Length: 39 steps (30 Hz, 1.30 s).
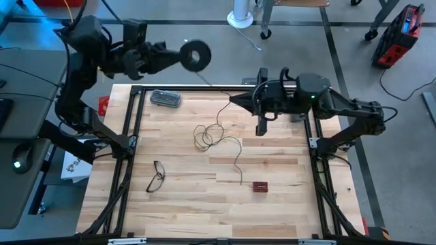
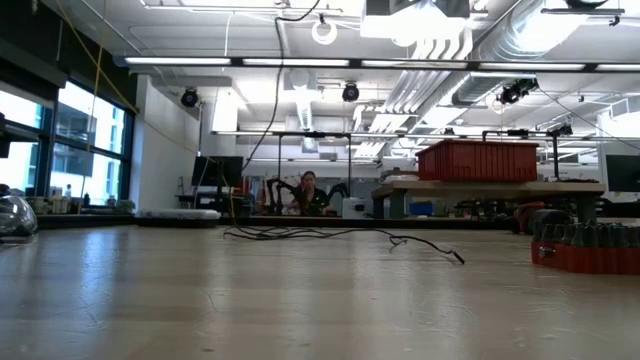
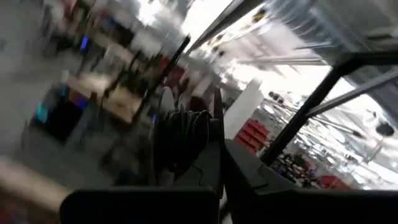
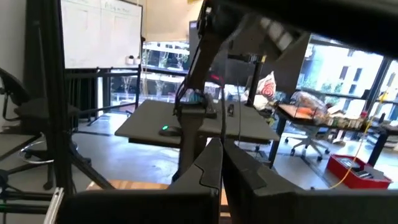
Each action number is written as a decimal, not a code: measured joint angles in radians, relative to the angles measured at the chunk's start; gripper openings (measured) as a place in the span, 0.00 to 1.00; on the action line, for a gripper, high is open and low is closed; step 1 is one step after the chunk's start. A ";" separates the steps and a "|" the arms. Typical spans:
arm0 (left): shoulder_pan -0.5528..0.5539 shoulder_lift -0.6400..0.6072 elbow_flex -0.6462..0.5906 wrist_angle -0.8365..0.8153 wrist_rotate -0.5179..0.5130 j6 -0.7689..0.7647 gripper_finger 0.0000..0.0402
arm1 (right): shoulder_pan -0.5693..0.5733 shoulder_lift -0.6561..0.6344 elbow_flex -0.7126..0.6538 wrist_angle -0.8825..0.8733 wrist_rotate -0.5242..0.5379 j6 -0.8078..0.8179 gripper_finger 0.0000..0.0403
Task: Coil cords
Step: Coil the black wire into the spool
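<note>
The cord is a thin dark wire (image 1: 219, 116). It runs from a small round black reel (image 1: 197, 54) down to loose loops (image 1: 208, 136) lying on the wooden table. Its free end (image 1: 242, 182) trails toward the near edge. My left gripper (image 1: 182, 56) is shut on the reel above the table's far left corner. My right gripper (image 1: 235, 100) is shut on the wire over the far middle of the table. In the low view the reel (image 2: 323, 30) is out of sight and the loops (image 2: 330, 235) rest on the table. My left gripper holds the wound reel (image 3: 181, 140) at its finger ends, coming level from the table's left. The reel is lifted clear, its flat face up. Which part of the reel the fingers are on is hidden by the fingers. My right gripper pinches the wire (image 4: 222, 121) between its two fingertips. The fingers are level and point toward the table's left. From the pinch, one stretch runs up to the reel and the other hangs slack to the loops.
Black-framed eyeglasses (image 1: 157, 175) lie near the table's left side. A small red block (image 1: 260, 186) sits near the wire's free end. A grey oblong object (image 1: 165, 99) lies at the far left. A black frame (image 1: 133, 122) borders the table.
</note>
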 joint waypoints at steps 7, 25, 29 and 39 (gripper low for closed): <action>0.005 -0.007 0.000 -0.227 0.036 -0.230 0.00 | 0.000 -0.031 0.000 -0.002 0.002 -0.014 0.00; -0.049 0.182 0.000 -0.034 0.450 -0.524 0.00 | -0.096 -0.018 0.000 0.052 -0.076 -0.007 0.00; -0.048 0.232 0.000 0.167 0.526 -0.609 0.00 | -0.096 -0.002 0.000 0.122 -0.107 -0.002 0.00; -0.041 0.292 -0.001 0.418 0.549 -0.623 0.00 | -0.066 0.012 0.000 0.243 -0.190 0.089 0.00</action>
